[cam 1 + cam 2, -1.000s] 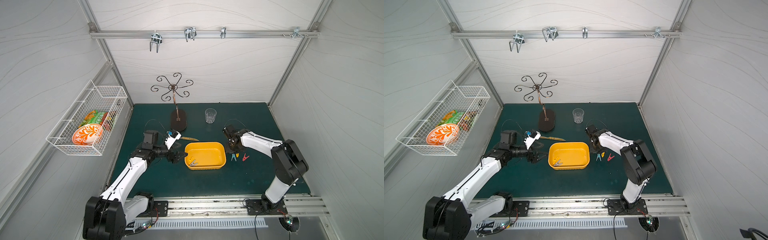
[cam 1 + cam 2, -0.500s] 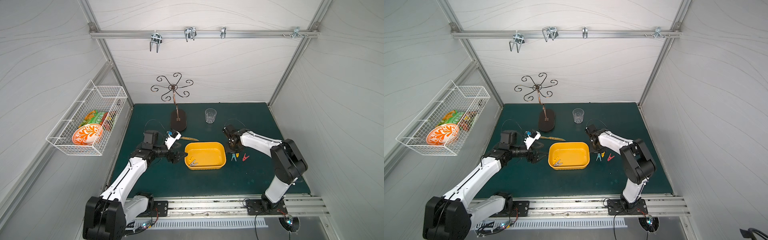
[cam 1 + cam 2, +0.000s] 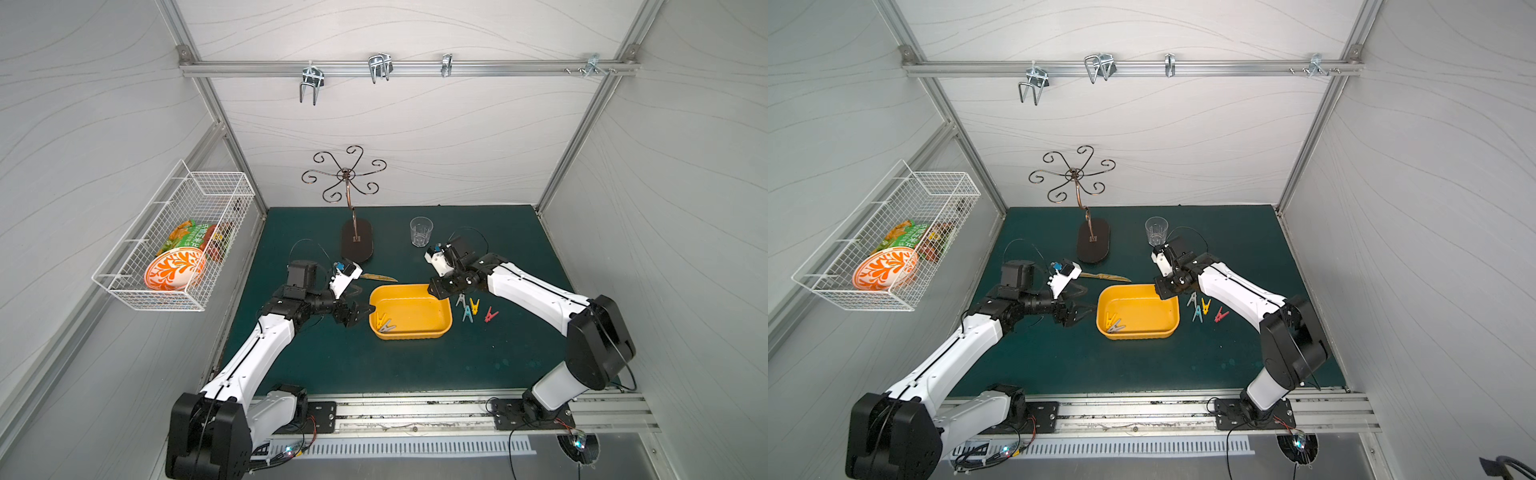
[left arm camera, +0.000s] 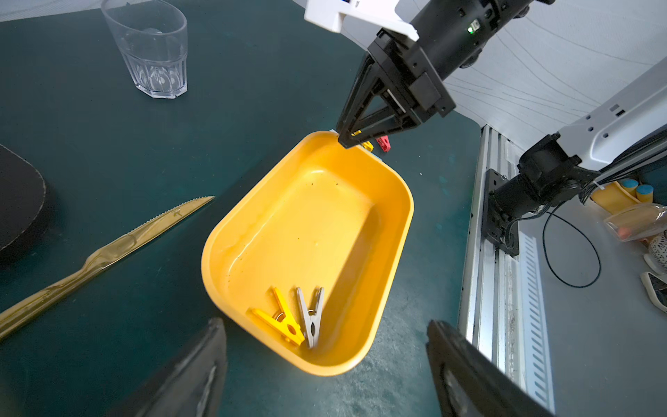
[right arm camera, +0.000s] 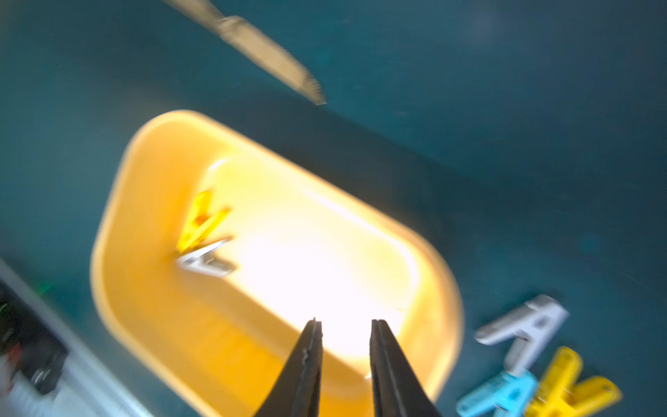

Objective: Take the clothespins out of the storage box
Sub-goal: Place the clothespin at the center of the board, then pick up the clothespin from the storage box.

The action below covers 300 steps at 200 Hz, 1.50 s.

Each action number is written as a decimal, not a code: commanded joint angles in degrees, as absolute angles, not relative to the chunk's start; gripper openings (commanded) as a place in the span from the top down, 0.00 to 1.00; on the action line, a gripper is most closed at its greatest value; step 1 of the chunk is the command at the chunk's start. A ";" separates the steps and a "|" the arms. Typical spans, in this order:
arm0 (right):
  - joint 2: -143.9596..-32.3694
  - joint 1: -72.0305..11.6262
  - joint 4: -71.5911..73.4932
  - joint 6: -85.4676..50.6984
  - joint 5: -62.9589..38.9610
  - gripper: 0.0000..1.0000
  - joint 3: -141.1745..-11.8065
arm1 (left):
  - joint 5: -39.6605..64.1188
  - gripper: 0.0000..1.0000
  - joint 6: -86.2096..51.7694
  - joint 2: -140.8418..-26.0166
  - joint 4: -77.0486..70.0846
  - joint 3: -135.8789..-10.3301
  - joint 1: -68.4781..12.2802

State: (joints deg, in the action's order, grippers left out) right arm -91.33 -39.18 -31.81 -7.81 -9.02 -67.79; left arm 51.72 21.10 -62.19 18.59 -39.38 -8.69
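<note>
Green mat (image 3: 415, 365) w/ storage box (image 3: 409, 336), 6 clothespins (image 3: 468, 313), knife (image 3: 379, 276), glass (image 3: 421, 232), stand (image 3: 357, 245).

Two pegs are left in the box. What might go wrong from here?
1. The yellow clothespin and grey clothespin lie touching in a corner of the storage box. A grasp may catch both or jam against the wall.
2. The right tool hovers over one end of the box, and the open left tool sits beside the opposite end. If both reach in, they may collide.

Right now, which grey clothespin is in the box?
The grey clothespin beside the yellow one inside the yellow box; the other grey one lies outside on the mat.
</note>
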 commanded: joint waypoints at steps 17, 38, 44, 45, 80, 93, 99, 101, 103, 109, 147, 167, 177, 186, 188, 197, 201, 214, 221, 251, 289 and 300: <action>-94.98 -45.65 -30.11 -2.22 -15.08 0.70 -69.93 | 51.21 0.11 22.36 -61.18 17.96 -39.90 -8.93; -96.94 -48.84 -28.98 -3.11 -12.95 0.68 -70.56 | 50.65 0.11 22.47 -60.66 17.94 -39.62 -8.83; -97.46 -49.66 -28.39 -3.42 -12.80 0.68 -70.66 | 50.47 0.10 22.50 -60.49 17.90 -39.51 -8.79; -97.51 -49.79 -28.30 -3.42 -12.82 0.68 -70.66 | 50.42 0.11 22.50 -60.48 17.87 -39.49 -8.79; -100.70 -54.17 -26.16 -4.03 -10.13 0.63 -71.44 | 49.75 0.11 22.41 -59.29 17.85 -38.73 -8.83; -102.20 -55.55 -25.87 -3.80 -9.40 0.61 -72.13 | 49.70 0.11 22.36 -59.07 18.01 -38.58 -8.79; -102.82 -56.08 -25.80 -3.72 -8.89 0.59 -72.56 | 49.54 0.11 22.29 -58.97 18.06 -38.52 -8.79; -103.05 -56.36 -25.76 -3.68 -8.75 0.59 -72.65 | 49.50 0.11 22.25 -58.91 18.03 -38.50 -8.79; -103.26 -56.48 -25.75 -3.56 -8.52 0.58 -72.72 | 49.51 0.11 22.24 -58.89 18.02 -38.45 -8.79; -103.91 -56.96 -25.75 -3.37 -7.94 0.57 -73.21 | 49.47 0.11 22.33 -58.82 18.00 -38.41 -8.79; -107.28 -58.48 -25.22 -2.77 -6.64 0.49 -75.46 | 49.14 0.11 22.09 -58.89 17.62 -38.35 -8.79; -108.31 -59.12 -25.00 -1.95 -5.83 0.41 -75.85 | 48.82 0.11 22.16 -58.89 17.57 -38.41 -8.84; -108.77 -59.55 -25.10 -1.35 -5.12 0.37 -76.16 | 48.77 0.11 22.13 -58.81 17.52 -38.32 -8.80; -109.17 -59.84 -25.22 -0.99 -4.60 0.32 -76.20 | 48.65 0.11 22.05 -58.80 17.42 -38.32 -8.79; -109.21 -59.92 -25.18 -0.91 -4.56 0.31 -76.14 | 48.62 0.11 21.95 -58.80 17.41 -38.25 -8.79; -109.63 -60.16 -25.27 -0.68 -4.13 0.29 -76.17 | 48.59 0.11 21.88 -58.71 17.33 -38.17 -8.79; -109.88 -60.20 -25.44 -0.65 -3.67 0.27 -76.09 | 48.56 0.11 21.81 -58.70 17.23 -38.21 -8.79; -110.70 -60.37 -25.77 -0.76 -2.81 0.25 -75.98 | 48.51 0.11 21.71 -58.52 17.14 -38.06 -8.79; -111.04 -60.47 -26.01 -0.93 -1.88 0.25 -75.85 | 48.36 0.11 21.67 -58.47 17.21 -38.06 -8.79; -111.77 -60.47 -26.32 -1.72 0.93 0.25 -75.05 | 48.22 0.11 21.72 -58.27 17.29 -37.97 -8.79; -112.58 -60.34 -27.81 -3.20 5.15 0.32 -75.15 | 48.19 0.11 21.73 -58.45 17.14 -38.01 -8.79; -112.85 -60.06 -28.32 -4.07 6.37 0.36 -75.26 | 48.14 0.11 21.76 -58.45 17.17 -37.99 -8.79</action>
State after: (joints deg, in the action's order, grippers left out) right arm -111.39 -60.03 -25.89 -2.20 2.37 -75.35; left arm 48.36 21.82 -59.18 18.61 -38.13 -8.69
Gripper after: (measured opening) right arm 0.673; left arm 0.895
